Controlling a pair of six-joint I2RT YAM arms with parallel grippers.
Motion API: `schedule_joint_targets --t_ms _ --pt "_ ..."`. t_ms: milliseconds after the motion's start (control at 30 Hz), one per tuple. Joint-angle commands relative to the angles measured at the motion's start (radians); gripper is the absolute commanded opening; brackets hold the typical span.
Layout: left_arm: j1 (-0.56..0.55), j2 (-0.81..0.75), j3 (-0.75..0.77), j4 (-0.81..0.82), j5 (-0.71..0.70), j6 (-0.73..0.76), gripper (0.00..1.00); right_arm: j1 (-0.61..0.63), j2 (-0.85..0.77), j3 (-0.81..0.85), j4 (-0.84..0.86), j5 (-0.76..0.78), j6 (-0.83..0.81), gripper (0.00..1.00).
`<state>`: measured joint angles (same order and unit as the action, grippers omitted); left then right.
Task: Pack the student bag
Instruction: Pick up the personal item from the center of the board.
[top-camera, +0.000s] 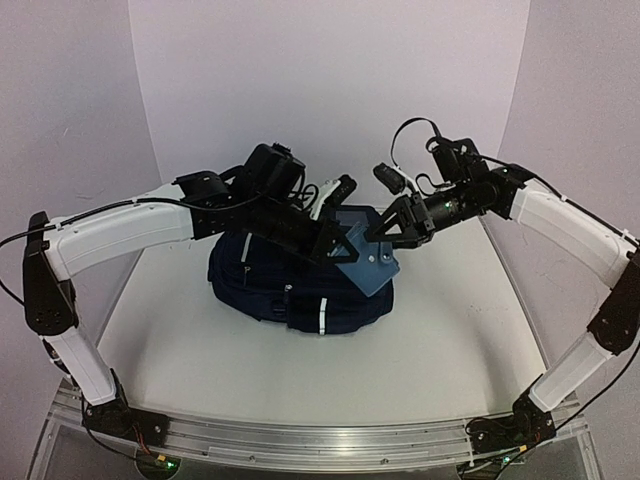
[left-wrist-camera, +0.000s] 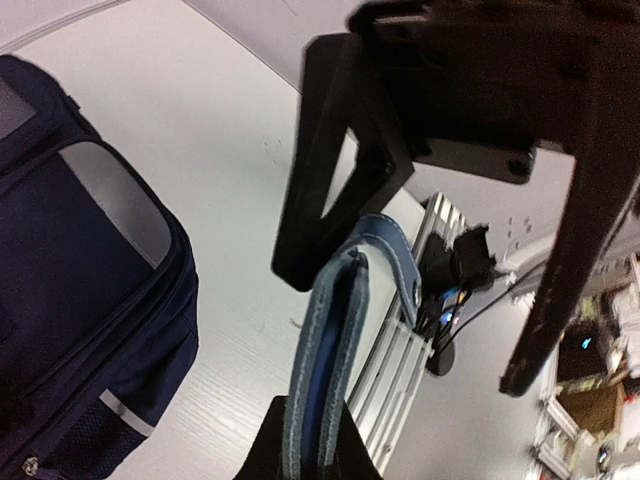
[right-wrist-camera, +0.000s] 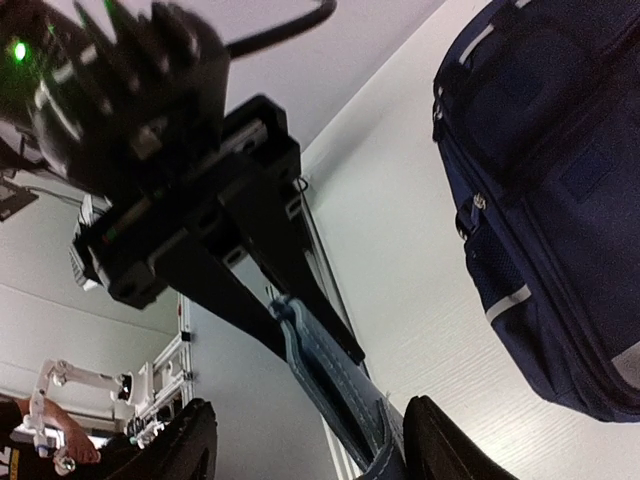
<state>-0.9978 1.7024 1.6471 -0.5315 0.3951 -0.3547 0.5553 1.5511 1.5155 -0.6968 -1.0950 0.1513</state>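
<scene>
- Left gripper (top-camera: 345, 248) is pinched tight on one end of the light-blue wallet (top-camera: 368, 262), so the wallet hangs off that arm alone.
- Right gripper (top-camera: 393, 230) sits at the wallet's other end with its fingers (right-wrist-camera: 195, 445) spread. In the right wrist view the stitched edge runs down between them, with a gap on either side and no grip.
- The wallet's long axis runs from one gripper to the other, slanting down toward the right arm's side. It is held edge-on, clear of the table (top-camera: 200, 340).
- The student bag (top-camera: 290, 290) lies on the table in the middle, behind and below both grippers. The wallet hovers in front of the bag's right-hand part.
- So the bag lies lower and further back than the holding hand and a little to the left, with a reach back needed.
- I cannot tell from these views whether a pocket or the main zip is open.
- My read: the left arm is the one placed to lower it in, and the right is nearest to take over or part the fabric.
- One risk: a flat wallet held edge-on can catch on the bag's rim.
</scene>
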Motion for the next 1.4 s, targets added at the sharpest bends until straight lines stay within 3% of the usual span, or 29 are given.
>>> schedule_joint_targets --t_ms 0,167,300,400,667,933,1367 --pt "0.045 -0.079 -0.021 0.162 -0.055 -0.114 0.0 -0.051 0.036 0.148 0.032 -0.028 0.152 0.69" --pt "0.095 -0.122 -0.058 0.323 -0.023 -0.229 0.0 -0.087 0.081 0.287 0.033 -0.023 0.182 0.72" --pt "0.107 -0.169 -0.085 0.402 -0.038 -0.274 0.0 -0.155 0.125 0.378 0.033 -0.072 0.237 0.92" --pt "0.115 -0.195 -0.092 0.455 -0.048 -0.297 0.0 -0.169 0.114 0.373 0.034 -0.096 0.209 0.92" --pt "0.122 -0.206 -0.092 0.535 -0.018 -0.37 0.01 -0.157 0.027 0.264 0.054 -0.129 0.091 0.7" --pt "0.13 -0.172 -0.073 0.602 0.056 -0.412 0.03 -0.032 -0.004 0.23 0.089 -0.089 0.086 0.4" --pt "0.155 -0.093 0.004 0.562 0.249 -0.456 0.08 -0.029 0.035 0.316 0.149 -0.112 0.166 0.19"
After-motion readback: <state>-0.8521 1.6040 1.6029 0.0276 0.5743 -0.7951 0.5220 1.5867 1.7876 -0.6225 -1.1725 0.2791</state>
